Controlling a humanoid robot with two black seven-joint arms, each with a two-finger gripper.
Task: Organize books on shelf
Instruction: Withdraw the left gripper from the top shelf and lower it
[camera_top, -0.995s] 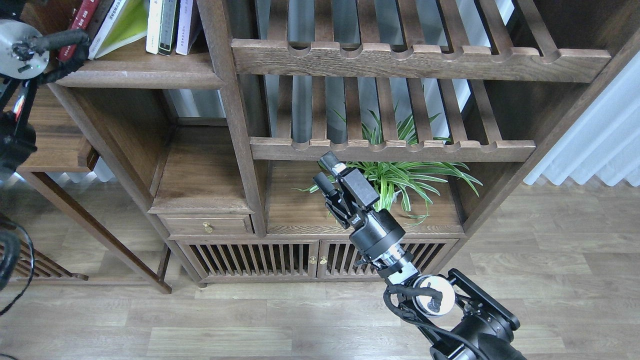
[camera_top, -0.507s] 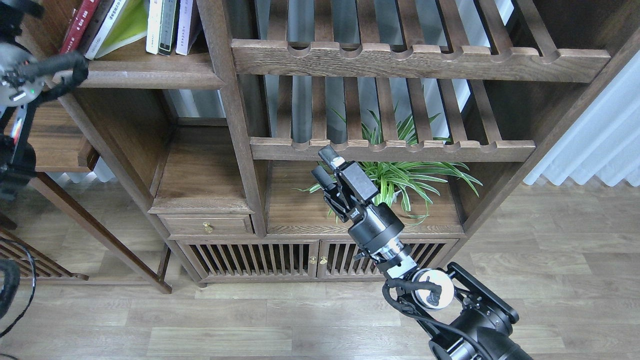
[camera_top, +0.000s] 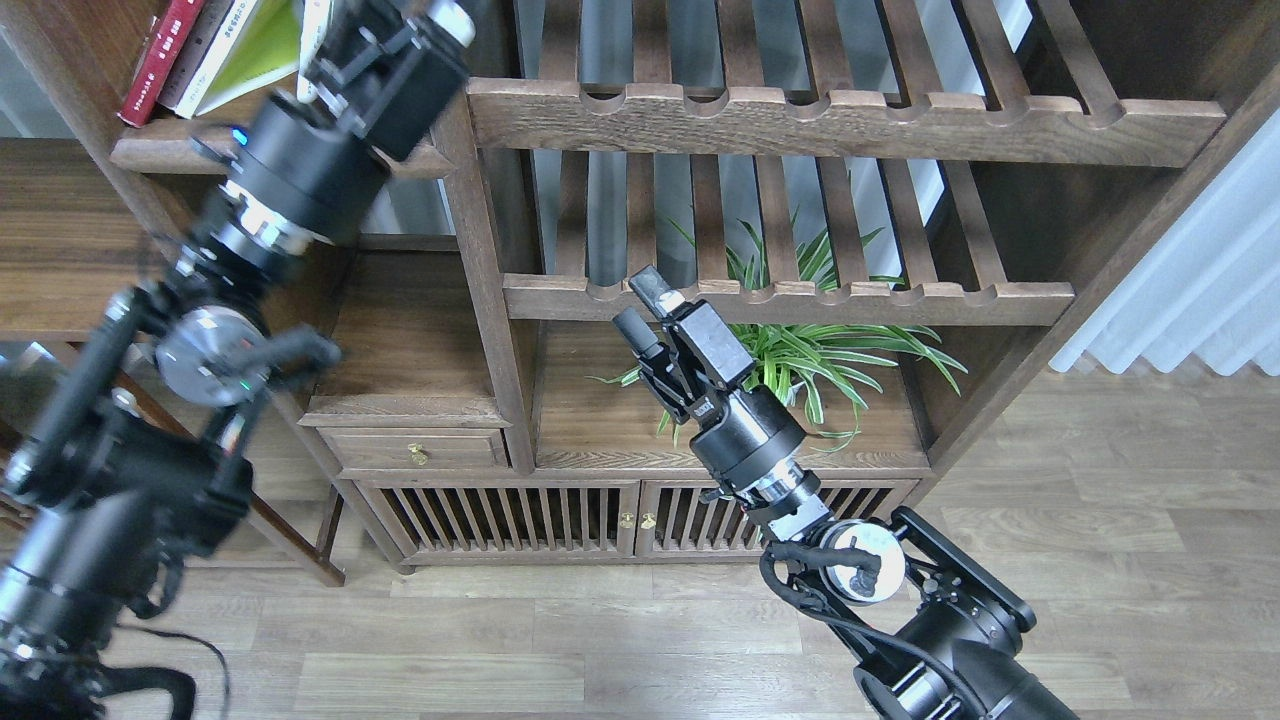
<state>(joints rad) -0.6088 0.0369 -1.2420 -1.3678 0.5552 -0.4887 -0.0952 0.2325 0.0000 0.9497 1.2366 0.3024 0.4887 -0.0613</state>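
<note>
Left gripper (camera_top: 400, 25) blurred before the leaning paperback books (camera_top: 215, 50) on the dark-brown wooden shelf (camera_top: 150, 148); aperture unreadable. Right gripper (camera_top: 640, 308) parted, empty.

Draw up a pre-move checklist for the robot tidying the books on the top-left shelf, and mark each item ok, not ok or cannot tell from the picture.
1. Left gripper at shelf height, in front of the books: ok.
2. Left gripper open or shut: cannot tell; blurred, top cut off by the frame.
3. Books standing upright: not ok; the red book and yellow-green book lean.
4. Books hidden behind the gripper: cannot tell.
5. Right gripper empty, fingers apart: ok.
6. Right gripper away from the books, low beside the plant: ok.
</note>
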